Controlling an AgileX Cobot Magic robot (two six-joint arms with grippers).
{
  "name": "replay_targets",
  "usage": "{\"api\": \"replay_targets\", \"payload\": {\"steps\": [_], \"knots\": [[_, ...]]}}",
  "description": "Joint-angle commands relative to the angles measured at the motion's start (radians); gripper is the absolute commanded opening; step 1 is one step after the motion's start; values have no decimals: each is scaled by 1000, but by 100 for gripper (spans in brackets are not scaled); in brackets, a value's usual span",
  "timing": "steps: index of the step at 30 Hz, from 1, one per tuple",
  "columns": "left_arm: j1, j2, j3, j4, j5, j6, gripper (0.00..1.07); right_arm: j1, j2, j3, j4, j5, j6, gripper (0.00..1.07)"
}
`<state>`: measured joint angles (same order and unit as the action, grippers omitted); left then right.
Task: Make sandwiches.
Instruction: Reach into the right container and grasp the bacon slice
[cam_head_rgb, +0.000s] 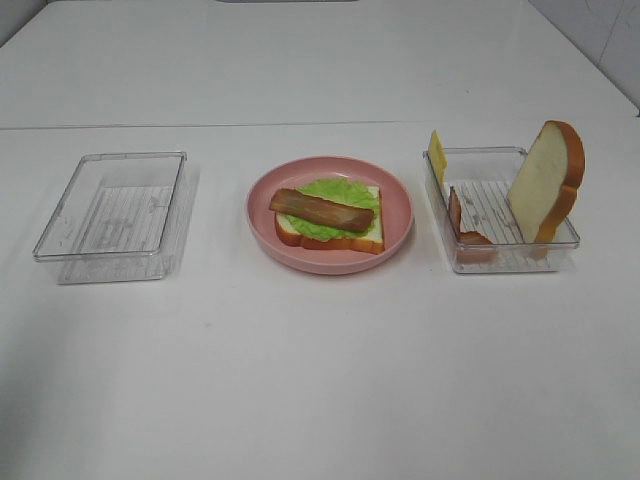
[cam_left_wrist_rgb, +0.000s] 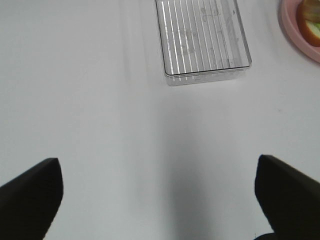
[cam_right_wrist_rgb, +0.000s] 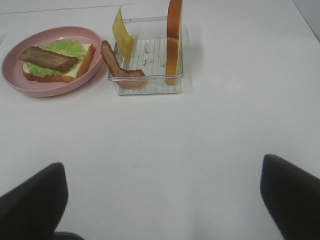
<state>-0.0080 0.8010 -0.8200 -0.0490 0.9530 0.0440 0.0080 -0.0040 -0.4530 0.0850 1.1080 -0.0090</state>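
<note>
A pink plate (cam_head_rgb: 262, 222) (cam_right_wrist_rgb: 15, 84) at the table's middle carries a bread slice (cam_head_rgb: 366, 241) (cam_right_wrist_rgb: 83, 59) topped with a green lettuce leaf (cam_head_rgb: 340, 192) (cam_right_wrist_rgb: 65, 48) and one brown bacon strip (cam_head_rgb: 320, 210) (cam_right_wrist_rgb: 47, 58). To its right, a clear tray (cam_head_rgb: 505, 255) (cam_right_wrist_rgb: 150, 87) holds an upright bread slice (cam_head_rgb: 545, 180) (cam_right_wrist_rgb: 174, 35), a yellow cheese slice (cam_head_rgb: 437, 152) (cam_right_wrist_rgb: 122, 34) and another bacon strip (cam_head_rgb: 462, 225) (cam_right_wrist_rgb: 117, 67). Neither gripper shows in the exterior high view. My left gripper (cam_left_wrist_rgb: 157, 192) and right gripper (cam_right_wrist_rgb: 162, 197) are open, well short of the trays, holding nothing.
An empty clear tray (cam_head_rgb: 112, 212) (cam_left_wrist_rgb: 202, 37) sits left of the plate. The pink plate's rim (cam_left_wrist_rgb: 295, 35) shows at the edge of the left wrist view. White table lies all around, with a seam running across behind the trays.
</note>
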Motion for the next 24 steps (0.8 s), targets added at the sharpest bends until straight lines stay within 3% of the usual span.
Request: {"api": "replay_targets", "payload": {"steps": [1,6,24], "knots": [[-7,-186,58,-7,35,27,101,-2,-25,1,3,-9,-8,98],[-7,-355,89,-7,41,64,101,-2,-25,1,3,-9,-8,98],[-7,-705,95,-10,222,36,101,-2,-25,1,3,-9,-8,98]]}}
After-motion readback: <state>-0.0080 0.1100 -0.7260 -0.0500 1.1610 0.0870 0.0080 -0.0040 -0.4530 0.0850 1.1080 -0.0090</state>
